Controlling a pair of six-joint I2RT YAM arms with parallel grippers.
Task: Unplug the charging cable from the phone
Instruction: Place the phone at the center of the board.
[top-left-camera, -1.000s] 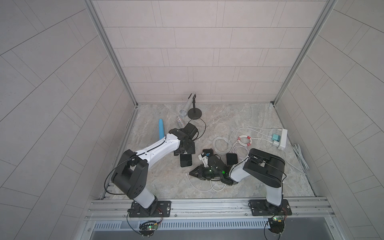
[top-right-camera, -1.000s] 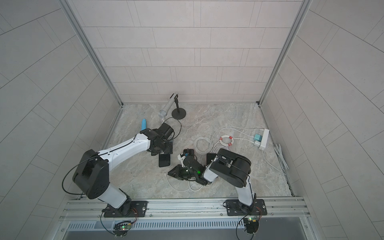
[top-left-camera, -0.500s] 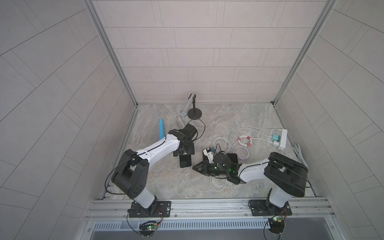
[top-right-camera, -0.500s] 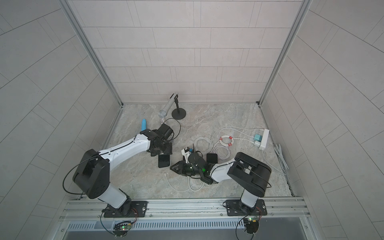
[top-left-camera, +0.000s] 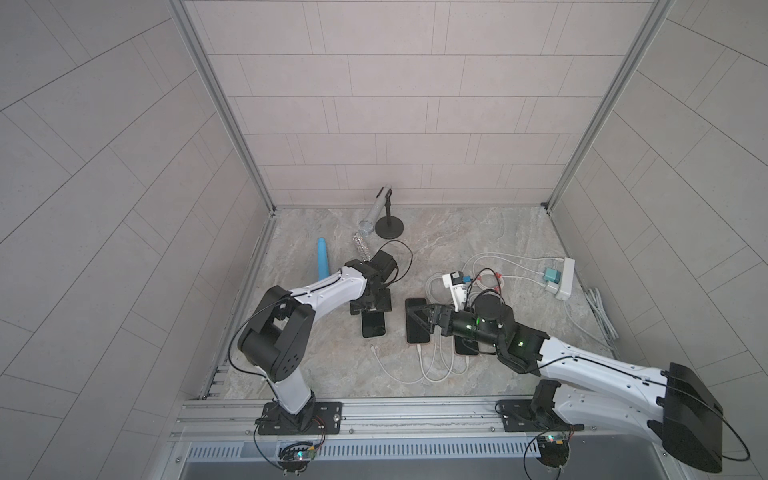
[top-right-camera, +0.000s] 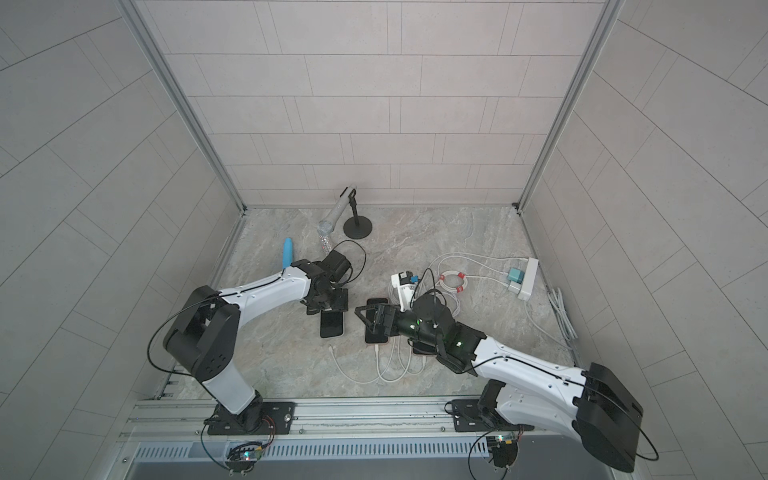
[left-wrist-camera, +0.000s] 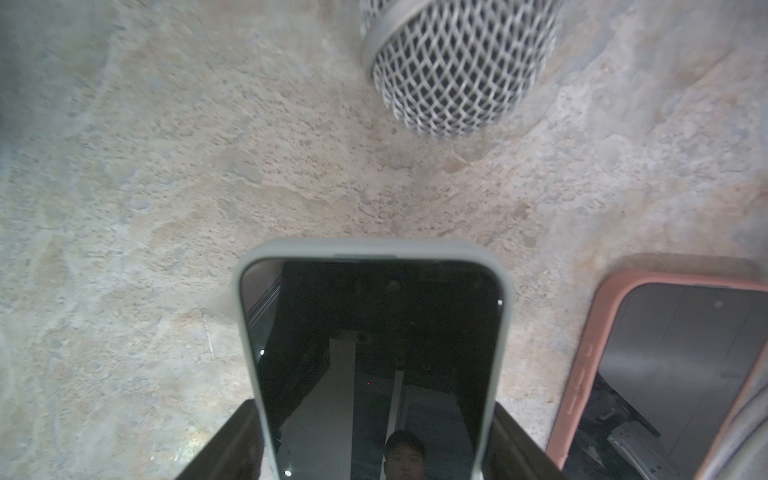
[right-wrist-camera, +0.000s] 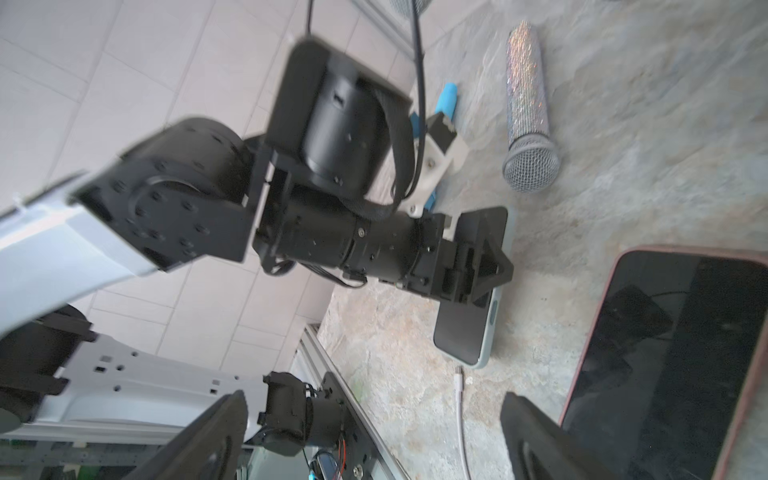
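Both top views show three phones lying flat on the stone worktop (top-left-camera: 478, 232). The left end effector (top-left-camera: 371, 304) is pressed shut on the far end of the phone in the pale grey-green case (top-left-camera: 373, 328). In the left wrist view its two dark fingers (left-wrist-camera: 232, 444) squeeze the sides of that phone (left-wrist-camera: 374, 361), with the screen facing up.

The white charging cable (top-left-camera: 395, 372) lies loose on the worktop. Its plug end (top-left-camera: 372, 347) sits just beside the near end of the grey-green phone, not in it. The right wrist view shows that plug (right-wrist-camera: 458, 374) lying free near the bottom edge of the phone (right-wrist-camera: 465, 332).

The right end effector (top-left-camera: 419, 319) hangs over the phone in the pink case (top-left-camera: 417, 332) with its jaws spread wide and nothing between them. In the right wrist view its fingers (right-wrist-camera: 536, 440) stand far apart, beside the pink phone (right-wrist-camera: 673, 361).

A third phone (top-left-camera: 467, 347) is mostly hidden under the right arm. More white cables run to a power strip (top-left-camera: 566, 278) on the right side. A sparkly silver microphone (top-left-camera: 361, 246), a blue tube (top-left-camera: 322, 258) and a black stand (top-left-camera: 389, 226) lie at the back.
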